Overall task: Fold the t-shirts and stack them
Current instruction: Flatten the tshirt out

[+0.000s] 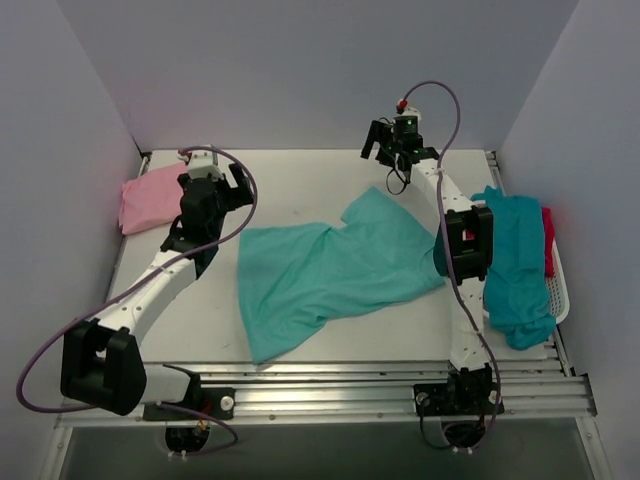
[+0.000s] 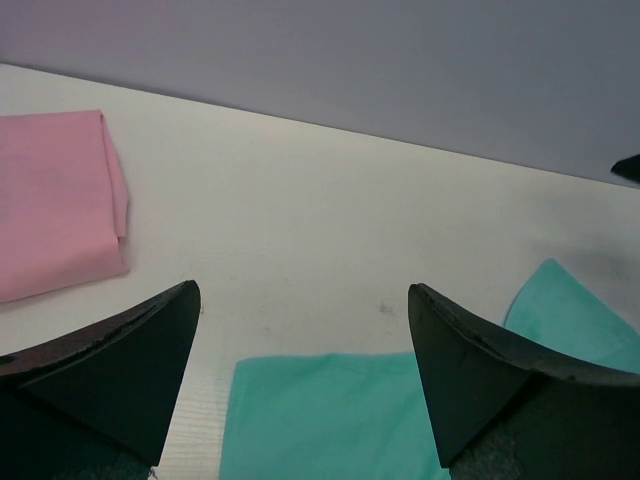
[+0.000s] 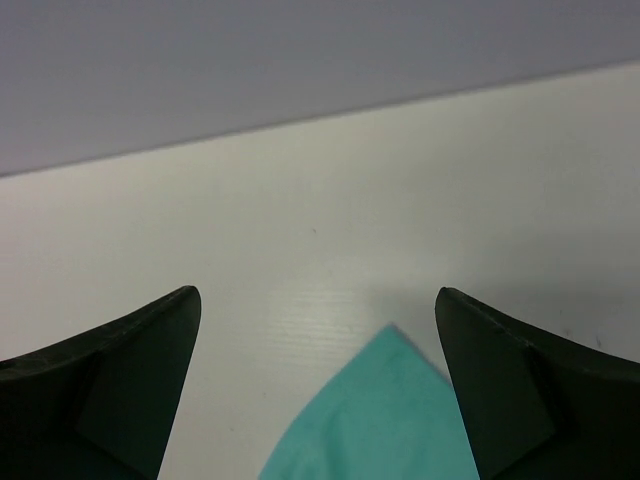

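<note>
A mint-teal t-shirt (image 1: 330, 270) lies spread and rumpled in the middle of the table. A folded light pink t-shirt (image 1: 150, 197) lies at the back left. My left gripper (image 1: 232, 180) is open and empty, hovering between the pink shirt and the mint shirt's left corner (image 2: 330, 415). The pink shirt shows at the left of the left wrist view (image 2: 55, 200). My right gripper (image 1: 385, 140) is open and empty, raised above the mint shirt's far corner (image 3: 385, 420).
A white basket (image 1: 558, 285) at the right edge holds a darker teal-blue t-shirt (image 1: 515, 265) draped over its rim and a red one (image 1: 547, 240) beneath. Grey walls close in the back and both sides.
</note>
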Available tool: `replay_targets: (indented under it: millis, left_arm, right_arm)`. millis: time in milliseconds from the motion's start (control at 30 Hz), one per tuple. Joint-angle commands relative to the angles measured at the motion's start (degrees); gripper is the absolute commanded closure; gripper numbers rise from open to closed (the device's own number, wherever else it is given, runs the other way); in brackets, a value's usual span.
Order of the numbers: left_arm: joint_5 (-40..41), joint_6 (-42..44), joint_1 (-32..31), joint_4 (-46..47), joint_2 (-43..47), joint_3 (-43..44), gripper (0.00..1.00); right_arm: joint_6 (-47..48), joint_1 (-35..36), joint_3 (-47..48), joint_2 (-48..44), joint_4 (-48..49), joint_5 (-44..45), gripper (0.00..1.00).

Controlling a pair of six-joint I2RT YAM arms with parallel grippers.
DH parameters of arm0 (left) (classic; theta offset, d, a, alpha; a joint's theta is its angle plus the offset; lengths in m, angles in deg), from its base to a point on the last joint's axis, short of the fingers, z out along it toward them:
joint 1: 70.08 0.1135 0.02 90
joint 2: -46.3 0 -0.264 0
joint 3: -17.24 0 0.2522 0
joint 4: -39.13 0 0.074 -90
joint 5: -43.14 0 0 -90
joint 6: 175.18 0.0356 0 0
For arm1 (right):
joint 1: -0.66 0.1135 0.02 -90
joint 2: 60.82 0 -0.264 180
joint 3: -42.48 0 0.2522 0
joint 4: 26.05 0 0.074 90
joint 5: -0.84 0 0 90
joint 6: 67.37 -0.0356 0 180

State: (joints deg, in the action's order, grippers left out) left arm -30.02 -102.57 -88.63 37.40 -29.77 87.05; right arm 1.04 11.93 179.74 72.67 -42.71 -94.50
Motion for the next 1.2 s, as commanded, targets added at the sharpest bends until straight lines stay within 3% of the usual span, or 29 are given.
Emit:
replay_targets:
  millis: [0,333,967,1000,1100,1133,1167]
  left_arm:
    - [2.2,-0.7,0.9,0.9,-1.3,0.5,0.06]
    - [0.1,-1.9,0.9,0.8,-4.4,1.2,0.06]
    - [0.3,-2.3,1.6,0.9,-2.2,-0.8,0.06]
    - [0.4,-2.4,1.6,0.9,-2.3,-0.9,0.06]
    - [0.2,-2.5,1.7,0.7,-2.2,-0.9,0.06]
    - [0.2,-2.5,1.8,0.7,-2.0,-1.0,0.06]
    - [0.2,-2.6,1.8,0.9,-1.8,-1.2,0.06]
  right_arm:
    - [-2.2,-0.5,-5.7,-0.8,1.1,2.3,0.00]
    - [-3.2,0.6,-14.0,2.5,5.2,2.9,0.00]
    - [-3.9,6.2,-17.2,6.3,4.0,7.5,0.04]
    - [-3.9,6.2,-17.3,6.2,4.0,7.5,0.08]
    - [-3.6,6.2,-17.9,6.3,3.7,7.4,0.47]
    - [-3.6,6.2,-17.8,6.6,3.2,7.4,0.67]
    - [-3.5,6.2,-17.2,6.8,3.2,7.5,0.76]
